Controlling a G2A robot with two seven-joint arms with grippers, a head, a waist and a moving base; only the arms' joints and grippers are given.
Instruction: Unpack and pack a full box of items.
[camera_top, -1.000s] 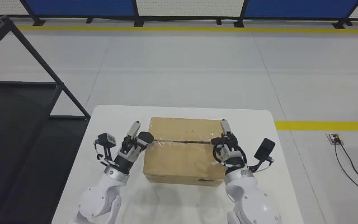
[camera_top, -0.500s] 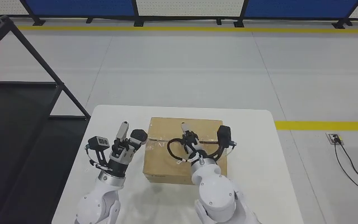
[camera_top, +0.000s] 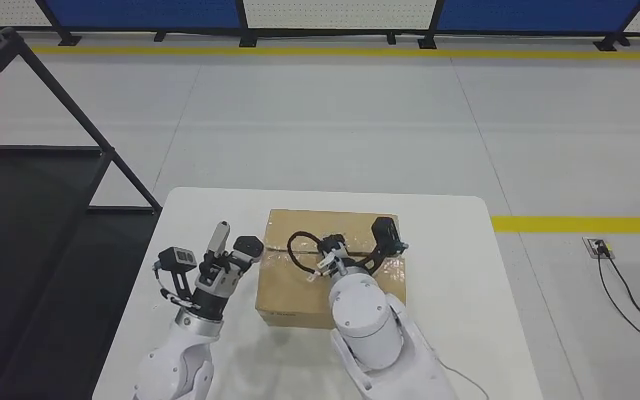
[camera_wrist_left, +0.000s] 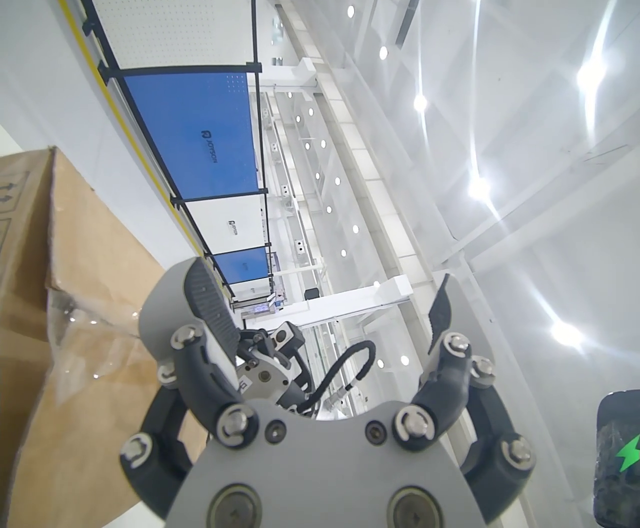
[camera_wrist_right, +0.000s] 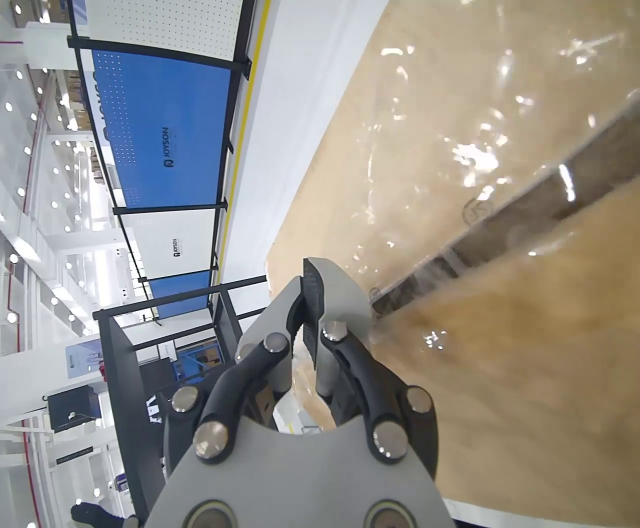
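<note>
Shut tight on nothing, the jaws of your right gripper (camera_wrist_right: 311, 287) point tip-first at the dark seam (camera_wrist_right: 500, 235) that runs between the top flaps, under a glossy strip of clear tape (camera_wrist_right: 450, 165); whether the tips actually touch the tape I cannot tell. That is where your first risk sits: I judge that a closed, blunt tip pressed along slick tape may skate off rather than split it. If you press harder to make it bite, it could punch through the gap and strike whatever is packed beneath, which you cannot see from here. Your left gripper (camera_wrist_left: 322, 305) has its jaws wide apart and holds nothing; it stands just beside the left end of the box (camera_top: 285, 285), and contact with the cardboard cannot be made out. If it is not bracing that end, any sideways push from the right arm would likely shove the whole box across the table (camera_top: 450, 300) instead of tearing the tape. Mind also that the right arm lies across the top of the box, so a flap lifting under it could catch on the wrist or its looped cable (camera_top: 298, 245). The box sits near the far edge of the table, with ample bare surface to its left and right, so a small slide either of those ways is forgiving. A long one toward the far edge would send it to the floor, where the yellow line (camera_top: 560, 223) and, farther off, the blue panels (camera_top: 140, 12) lie.
</note>
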